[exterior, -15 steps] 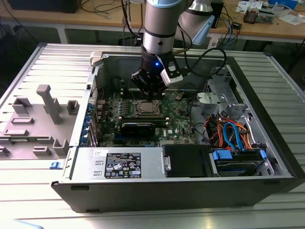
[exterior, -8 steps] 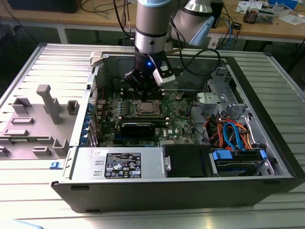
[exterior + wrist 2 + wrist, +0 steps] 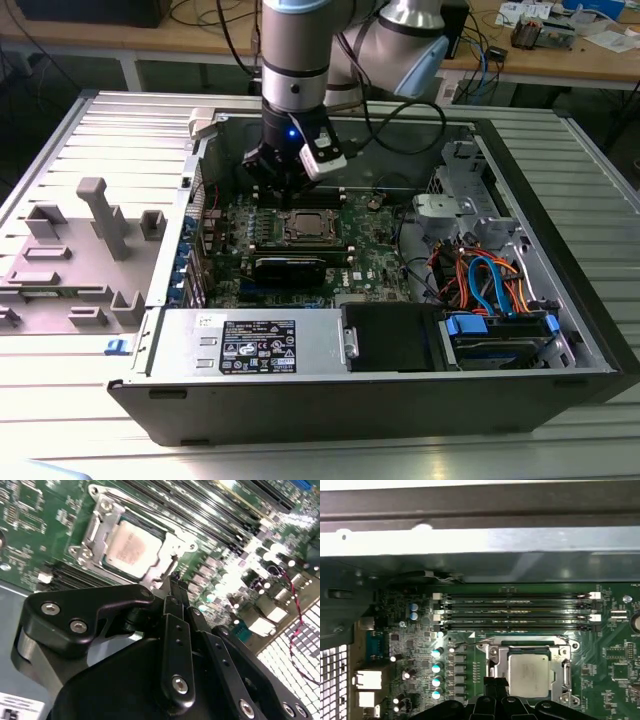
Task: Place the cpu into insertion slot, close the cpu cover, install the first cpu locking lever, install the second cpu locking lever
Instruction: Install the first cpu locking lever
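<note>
Green board fills my wrist views: cpu point(image 3: 529, 672) seated in the slot point(image 3: 495, 677), cover point(image 3: 172, 547) down; my hand point(image 3: 175, 580) hangs clenched, empty, beside it.

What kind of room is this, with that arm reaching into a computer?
Probably an electronics lab or test workshop: an open black desktop computer case lies on a ribbed metal table, with cable-strewn wooden workbenches behind.

Silvery cpu point(image 3: 529, 674) sat in silver-rimmed insertion slot point(image 3: 565, 666) with silver cpu cover point(image 3: 172, 547); green circuit board point(image 3: 615, 665), black memory slots point(image 3: 515, 612), black pincer point(image 3: 175, 582), orange and blue cables point(image 3: 485, 280), grey counter point(image 3: 60, 330).
</note>
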Controlling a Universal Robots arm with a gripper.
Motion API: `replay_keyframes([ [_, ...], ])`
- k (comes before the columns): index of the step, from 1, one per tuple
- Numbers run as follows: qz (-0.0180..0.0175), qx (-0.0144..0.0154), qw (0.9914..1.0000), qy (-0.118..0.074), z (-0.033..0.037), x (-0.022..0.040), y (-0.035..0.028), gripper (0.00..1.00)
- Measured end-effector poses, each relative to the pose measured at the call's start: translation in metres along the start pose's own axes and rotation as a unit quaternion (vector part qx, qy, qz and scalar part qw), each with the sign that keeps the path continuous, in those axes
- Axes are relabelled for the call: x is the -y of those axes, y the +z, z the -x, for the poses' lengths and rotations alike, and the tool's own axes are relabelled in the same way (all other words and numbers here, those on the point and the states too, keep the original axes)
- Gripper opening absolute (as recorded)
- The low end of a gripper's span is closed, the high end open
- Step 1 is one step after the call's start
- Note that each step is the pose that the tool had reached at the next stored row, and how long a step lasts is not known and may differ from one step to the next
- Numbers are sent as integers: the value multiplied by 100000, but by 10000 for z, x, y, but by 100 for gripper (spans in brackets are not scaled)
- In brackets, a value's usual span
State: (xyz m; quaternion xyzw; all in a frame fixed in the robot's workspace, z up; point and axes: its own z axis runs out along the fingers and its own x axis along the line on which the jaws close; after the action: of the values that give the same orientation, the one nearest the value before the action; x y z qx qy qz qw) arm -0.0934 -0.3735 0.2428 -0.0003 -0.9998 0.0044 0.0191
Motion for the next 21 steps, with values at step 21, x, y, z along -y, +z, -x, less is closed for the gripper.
replay_keyframes([
  [21,2775,751,99959,-80,-391,-134,-150,11],
])
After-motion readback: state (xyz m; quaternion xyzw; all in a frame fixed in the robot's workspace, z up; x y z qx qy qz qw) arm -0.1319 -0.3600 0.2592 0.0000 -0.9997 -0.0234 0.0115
